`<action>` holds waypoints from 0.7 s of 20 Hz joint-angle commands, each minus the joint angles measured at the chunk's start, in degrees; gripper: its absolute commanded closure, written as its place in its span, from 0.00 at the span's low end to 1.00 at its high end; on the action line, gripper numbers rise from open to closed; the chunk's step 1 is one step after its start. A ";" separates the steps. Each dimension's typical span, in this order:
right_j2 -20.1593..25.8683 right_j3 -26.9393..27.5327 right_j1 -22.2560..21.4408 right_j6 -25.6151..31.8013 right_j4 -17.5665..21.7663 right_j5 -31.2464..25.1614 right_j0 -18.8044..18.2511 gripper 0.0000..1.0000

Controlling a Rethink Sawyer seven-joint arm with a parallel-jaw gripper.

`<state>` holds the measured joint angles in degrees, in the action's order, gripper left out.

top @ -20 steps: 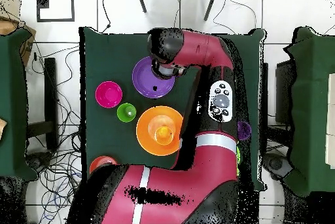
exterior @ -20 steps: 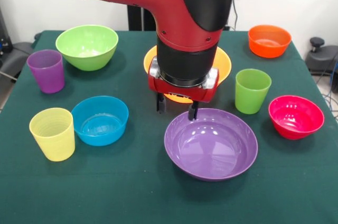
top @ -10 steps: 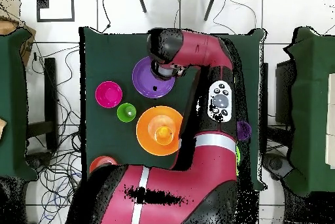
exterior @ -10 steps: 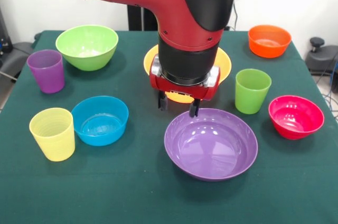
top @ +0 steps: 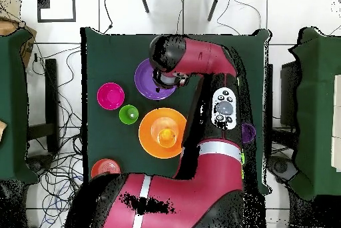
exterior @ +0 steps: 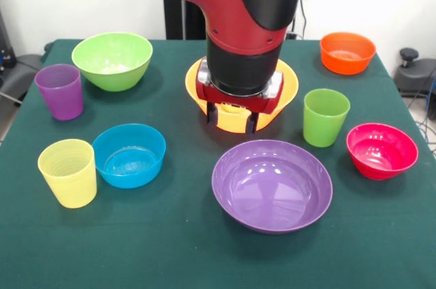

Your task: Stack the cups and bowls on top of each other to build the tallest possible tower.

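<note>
green-clothed table (exterior: 170, 234) carries cups (exterior: 67, 172) and bowls (exterior: 272, 185).

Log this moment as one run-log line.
end effector: open, empty, hanging at the purple bowl's far rim | orange-yellow bowl: behind it | tower: not started, bowls and cups apart

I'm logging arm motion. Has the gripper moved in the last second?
Yes. The gripper moved level, off the purple bowl's rim toward the orange-yellow bowl.

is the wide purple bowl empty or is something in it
Empty. The wide glossy purple plastic bowl sits upright on the table, and the front view shows only its bare shiny inside; nothing is stacked in it.
</note>
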<state>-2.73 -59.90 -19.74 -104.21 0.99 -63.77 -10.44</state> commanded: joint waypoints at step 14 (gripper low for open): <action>4.07 -7.45 -1.64 3.69 3.12 -0.39 -0.24 0.00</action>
<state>-2.73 -63.02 -20.67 -104.21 1.00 -63.77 -10.45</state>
